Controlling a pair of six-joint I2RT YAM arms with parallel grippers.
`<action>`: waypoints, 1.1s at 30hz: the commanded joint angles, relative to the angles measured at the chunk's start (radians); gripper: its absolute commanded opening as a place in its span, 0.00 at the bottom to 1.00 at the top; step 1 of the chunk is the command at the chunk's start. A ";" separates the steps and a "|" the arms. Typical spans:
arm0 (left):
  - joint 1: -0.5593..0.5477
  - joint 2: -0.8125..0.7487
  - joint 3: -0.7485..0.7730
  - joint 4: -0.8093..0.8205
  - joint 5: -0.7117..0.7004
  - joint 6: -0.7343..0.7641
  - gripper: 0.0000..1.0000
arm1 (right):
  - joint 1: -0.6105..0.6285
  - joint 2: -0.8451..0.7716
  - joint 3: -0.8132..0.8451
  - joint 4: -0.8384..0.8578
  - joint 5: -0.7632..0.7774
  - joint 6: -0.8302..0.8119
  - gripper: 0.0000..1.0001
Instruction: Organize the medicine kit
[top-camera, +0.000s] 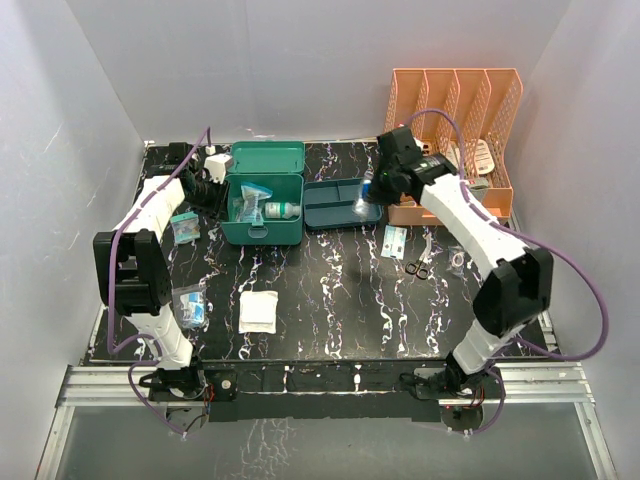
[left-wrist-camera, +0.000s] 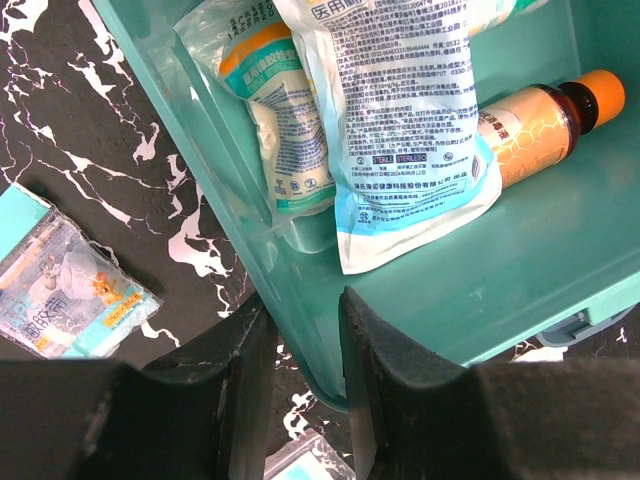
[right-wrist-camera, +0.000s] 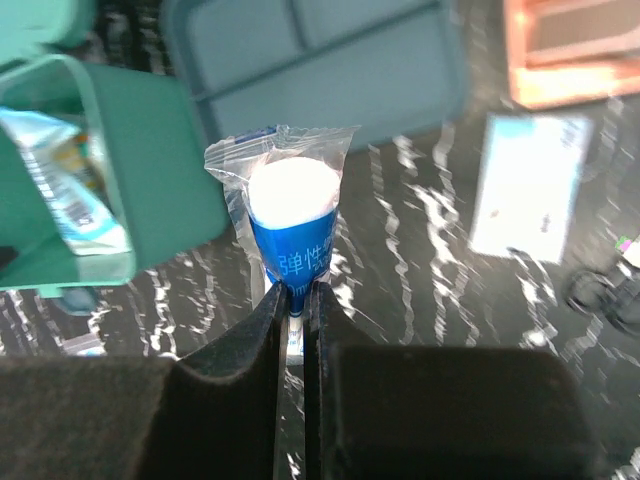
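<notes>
The medicine kit (top-camera: 262, 228) is a teal box that stands open at the back left with its lid (top-camera: 265, 158) raised. Inside lie printed pouches (left-wrist-camera: 400, 120) and a brown bottle with an orange cap (left-wrist-camera: 540, 125). My left gripper (top-camera: 218, 196) straddles the kit's left wall (left-wrist-camera: 250, 200), one finger outside and one inside, shut on it (left-wrist-camera: 305, 310). My right gripper (top-camera: 372, 190) is shut (right-wrist-camera: 295, 290) on a blue-and-white bandage roll packet (right-wrist-camera: 290, 215). It holds the packet in the air, right of the kit (right-wrist-camera: 150, 150) and over the tray's near edge.
A shallow dark blue-teal divided tray (top-camera: 342, 203) sits right of the kit. An orange file rack (top-camera: 455, 110) stands at the back right. Scissors (top-camera: 420, 266), a white packet (top-camera: 394, 241), a gauze pad (top-camera: 259, 311) and clear packets (top-camera: 189, 305) (top-camera: 184, 228) lie on the table.
</notes>
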 joint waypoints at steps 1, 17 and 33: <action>-0.004 -0.048 -0.032 -0.059 0.015 0.022 0.28 | 0.066 0.075 0.178 0.185 -0.038 -0.067 0.00; -0.004 -0.096 -0.083 -0.027 0.017 -0.045 0.28 | 0.200 0.402 0.486 0.338 -0.122 -0.083 0.00; -0.006 -0.097 -0.083 -0.008 0.015 -0.077 0.28 | 0.281 0.499 0.496 0.309 -0.121 -0.091 0.06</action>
